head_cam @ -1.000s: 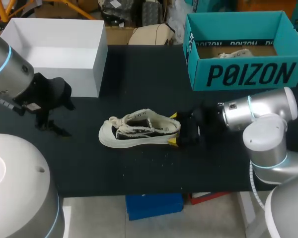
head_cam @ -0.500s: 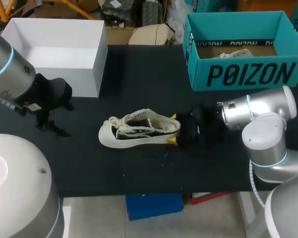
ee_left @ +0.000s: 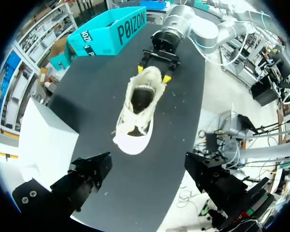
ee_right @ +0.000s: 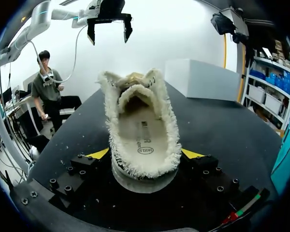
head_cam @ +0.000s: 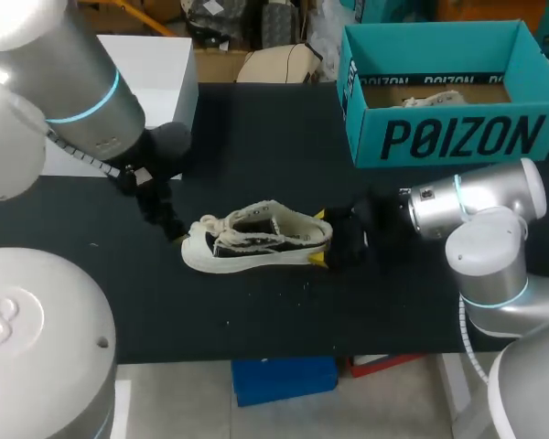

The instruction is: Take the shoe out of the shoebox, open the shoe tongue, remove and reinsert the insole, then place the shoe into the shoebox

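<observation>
At the table's [head_cam: 256, 128] far right corner the shoebox [head_cam: 439, 137] is holding something pale [head_cam: 430, 98]; right gripper [head_cam: 320, 239] is pinching the shoe's [head_cam: 256, 240] heel; left gripper [ee_left: 147, 164], toe-side, is gaping.

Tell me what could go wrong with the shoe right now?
The right tool pinches only the heel of the frayed white-and-black canvas sneaker, so tugging the tongue might twist it loose. The open left tool hovers by the toe, where loose white laces could snag a finger.
</observation>
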Tool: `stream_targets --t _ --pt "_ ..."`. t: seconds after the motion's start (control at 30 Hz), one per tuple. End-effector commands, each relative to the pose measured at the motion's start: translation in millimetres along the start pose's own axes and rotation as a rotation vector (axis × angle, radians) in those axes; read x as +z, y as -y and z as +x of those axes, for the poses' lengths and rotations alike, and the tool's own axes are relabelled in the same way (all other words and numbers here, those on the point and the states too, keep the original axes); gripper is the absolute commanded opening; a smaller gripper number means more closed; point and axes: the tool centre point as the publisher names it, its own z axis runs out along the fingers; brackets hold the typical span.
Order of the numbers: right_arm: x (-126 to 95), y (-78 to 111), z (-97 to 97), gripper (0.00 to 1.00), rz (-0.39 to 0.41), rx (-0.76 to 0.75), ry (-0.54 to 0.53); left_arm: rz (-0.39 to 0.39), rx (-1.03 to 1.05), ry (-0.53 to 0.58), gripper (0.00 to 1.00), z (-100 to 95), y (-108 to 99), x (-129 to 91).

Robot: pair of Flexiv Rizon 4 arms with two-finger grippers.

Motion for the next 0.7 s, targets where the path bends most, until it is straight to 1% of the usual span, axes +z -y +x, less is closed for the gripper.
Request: stream_targets --t 0.03,0.33,0.37,0.4,0.43,0.5,0.53,0.57,0.6,0.63,0.67,0.7 --pt "2.6 0.8 -1.3 0.00 0.002 0.001 0.002 0.053 0.070 -0.026 1.00 -6.8 14.6 6.2" --pt "2.6 0.8 -1.3 0.00 0.002 0.001 0.002 0.053 0.070 -0.026 1.00 -6.8 14.6 6.2" --pt "2.6 0.8 -1.3 0.00 0.002 0.001 0.002 -0.013 -0.013 -0.006 1.00 -10.4 17.7 7.4" --pt "2.6 0.8 -1.3 0.00 0.002 0.001 0.002 -0.029 -0.083 -0.030 1.00 -14.3 20.0 7.6" --pt "2.6 0.8 -1.3 0.00 0.002 0.001 0.002 -0.086 -0.179 -0.045 1.00 -18.9 23.1 8.9" --pt "2.6 0.8 -1.3 0.00 0.002 0.001 0.002 -0.243 -0.352 -0.013 1.00 -26.1 30.4 16.4" --pt "2.6 0.8 -1.3 0.00 0.002 0.001 0.002 -0.291 -0.416 -0.019 1.00 -27.9 32.3 18.8" --pt "2.6 0.8 -1.3 0.00 0.002 0.001 0.002 -0.322 -0.477 -0.058 1.00 -29.7 33.3 19.4" --pt "2.6 0.8 -1.3 0.00 0.002 0.001 0.002 -0.368 -0.528 -0.035 1.00 -30.0 34.3 19.9" --pt "2.6 0.8 -1.3 0.00 0.002 0.001 0.002 -0.392 -0.591 -0.053 1.00 -30.1 35.8 20.8" --pt "2.6 0.8 -1.3 0.00 0.002 0.001 0.002 -0.401 -0.661 -0.124 1.00 -31.7 34.9 21.5" --pt "2.6 0.8 -1.3 0.00 0.002 0.001 0.002 -0.455 -0.754 -0.090 1.00 -33.1 33.9 23.1"
